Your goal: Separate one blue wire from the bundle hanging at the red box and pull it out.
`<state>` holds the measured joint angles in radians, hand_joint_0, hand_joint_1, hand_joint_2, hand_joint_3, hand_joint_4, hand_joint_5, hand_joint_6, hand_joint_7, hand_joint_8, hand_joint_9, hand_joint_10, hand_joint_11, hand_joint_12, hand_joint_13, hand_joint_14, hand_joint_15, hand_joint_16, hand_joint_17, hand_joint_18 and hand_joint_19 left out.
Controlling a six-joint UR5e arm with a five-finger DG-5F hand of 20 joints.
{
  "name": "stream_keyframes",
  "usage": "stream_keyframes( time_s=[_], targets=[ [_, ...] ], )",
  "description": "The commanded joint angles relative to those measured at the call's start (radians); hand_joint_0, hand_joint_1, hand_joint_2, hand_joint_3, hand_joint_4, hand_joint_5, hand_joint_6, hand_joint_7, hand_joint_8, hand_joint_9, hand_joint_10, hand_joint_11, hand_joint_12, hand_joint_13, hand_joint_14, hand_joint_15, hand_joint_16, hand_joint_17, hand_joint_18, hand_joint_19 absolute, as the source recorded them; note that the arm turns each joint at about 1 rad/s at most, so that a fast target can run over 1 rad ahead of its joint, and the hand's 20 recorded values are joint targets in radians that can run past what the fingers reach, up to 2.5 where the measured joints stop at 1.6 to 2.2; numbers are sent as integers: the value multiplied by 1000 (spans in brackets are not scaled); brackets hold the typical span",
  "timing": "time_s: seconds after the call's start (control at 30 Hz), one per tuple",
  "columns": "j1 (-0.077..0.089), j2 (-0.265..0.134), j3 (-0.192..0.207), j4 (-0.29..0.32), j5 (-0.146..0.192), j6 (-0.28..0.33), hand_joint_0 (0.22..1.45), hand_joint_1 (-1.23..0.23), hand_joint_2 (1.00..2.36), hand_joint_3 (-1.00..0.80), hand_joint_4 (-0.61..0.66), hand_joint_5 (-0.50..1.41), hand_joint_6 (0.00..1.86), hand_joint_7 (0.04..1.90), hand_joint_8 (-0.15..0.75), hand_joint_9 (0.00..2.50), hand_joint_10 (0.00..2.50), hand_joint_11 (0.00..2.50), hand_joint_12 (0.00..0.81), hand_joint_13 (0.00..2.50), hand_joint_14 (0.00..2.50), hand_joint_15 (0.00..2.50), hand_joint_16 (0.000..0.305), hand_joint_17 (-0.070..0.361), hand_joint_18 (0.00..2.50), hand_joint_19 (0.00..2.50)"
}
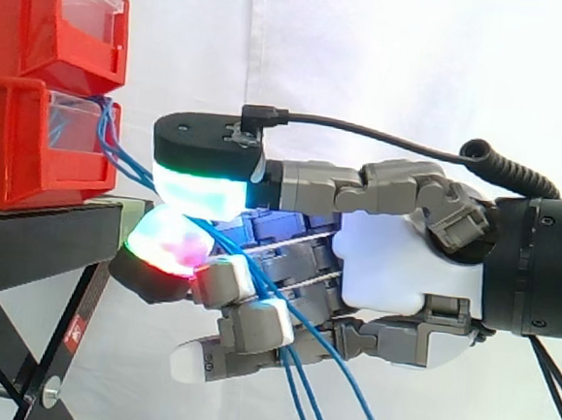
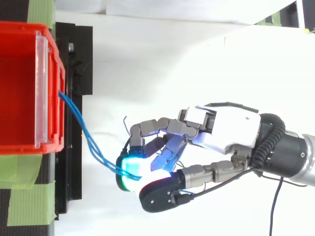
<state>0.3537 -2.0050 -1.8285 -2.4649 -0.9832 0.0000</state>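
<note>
A bundle of thin blue wires (image 1: 120,154) comes out of the front of the lower red bin (image 1: 23,151) and runs right and down to my hand (image 1: 394,263). The hand is just right of the bin, fingers pointing toward it. A green-white glowing pad (image 1: 200,189) above and a red-pink pad (image 1: 167,240) below are pinched together on the wires. I cannot tell how many strands are in the pinch. Past it, about three strands cross the curled fingers and hang down out of view. From above, the wires (image 2: 81,125) stretch from the bin's rim (image 2: 56,64) to the hand (image 2: 231,128).
A second red bin (image 1: 43,16) is stacked on the lower one. Both rest on a black stand (image 1: 45,240) with slanted legs below. Green tape (image 2: 24,196) marks the stand near the bin. A white curtain hangs behind.
</note>
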Motion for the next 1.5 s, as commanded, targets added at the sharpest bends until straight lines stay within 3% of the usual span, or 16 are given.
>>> stream_keyframes(
  time_s=[0.0,0.5,0.87,1.03,1.23,1.47],
  targets=[
    [-1,0,0,0,0,0,670,-704,1028,-143,252,-115,551,1326,299,1246,11,1432,291,1349,26,1284,36,80,587,335],
    [-6,0,0,0,0,0,672,-706,1027,-160,254,-116,553,1313,293,1225,14,1427,292,1310,27,1270,37,83,581,354],
    [-13,9,3,-6,-3,23,661,-786,1023,-218,250,-123,563,1316,292,1200,11,1412,300,1282,28,1257,38,85,576,361],
    [-19,52,3,-60,1,6,658,-806,1020,-268,246,-128,573,1309,290,1177,14,1412,303,1270,28,1244,38,86,573,365],
    [-27,104,3,-140,51,-57,664,-822,1016,-324,245,-136,599,1271,291,1169,12,1408,296,1264,27,1246,38,86,571,365],
    [-30,120,3,-190,69,-72,679,-862,1011,-375,246,-152,652,1193,288,1145,10,1419,300,1258,27,1253,39,87,568,357]
  ],
)
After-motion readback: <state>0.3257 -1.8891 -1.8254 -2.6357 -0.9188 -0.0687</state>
